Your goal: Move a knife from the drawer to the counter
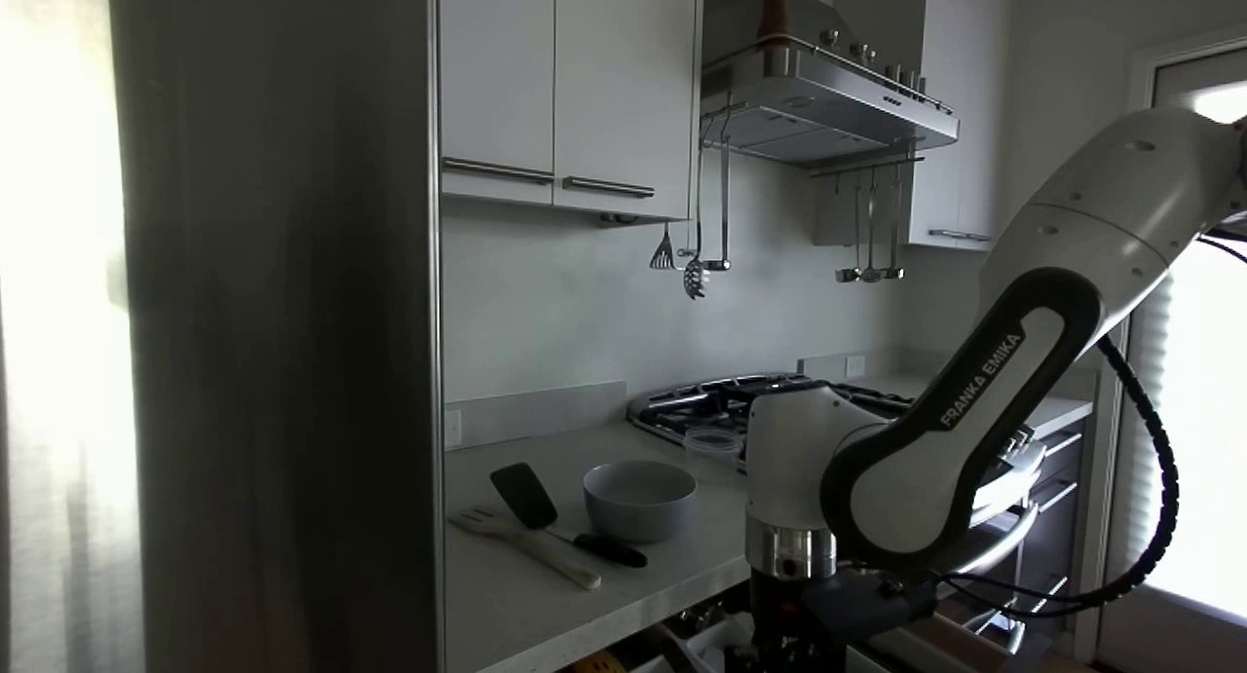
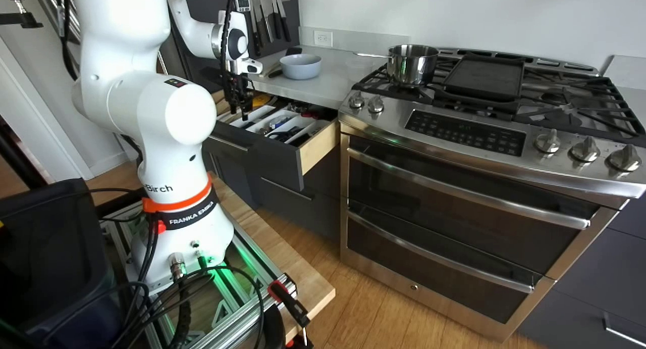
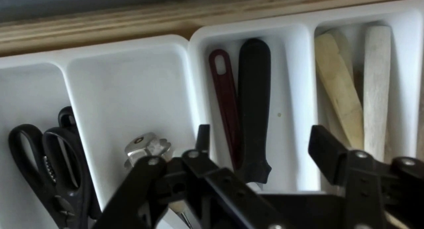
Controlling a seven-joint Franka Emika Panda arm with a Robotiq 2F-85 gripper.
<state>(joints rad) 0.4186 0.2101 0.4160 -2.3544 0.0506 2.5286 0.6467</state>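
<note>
The drawer [image 2: 275, 159] is pulled out; it has a dark front, pale wooden sides and white tray compartments inside. A knife [image 3: 254, 99] with a black handle lies in a narrow tray compartment in the wrist view; its blade is mostly hidden behind the gripper. My gripper [image 3: 260, 139] is open and empty above that compartment, with the handle between its fingertips in the view, nearer the left one. In an exterior view the gripper [image 2: 241, 109] points down over the drawer's left part. The counter [image 1: 516, 619] is pale grey, above and behind the drawer; it shows in both exterior views [image 2: 330, 84].
A dark red handle [image 3: 226, 103] lies against the knife handle. Black scissors [image 3: 66, 156] and wooden utensils [image 3: 376, 89] lie in other compartments. On the counter are a bowl [image 1: 639, 503], a black spatula [image 1: 526, 496] and a wooden fork [image 1: 531, 546]. A pot [image 2: 411, 66] stands on the stove.
</note>
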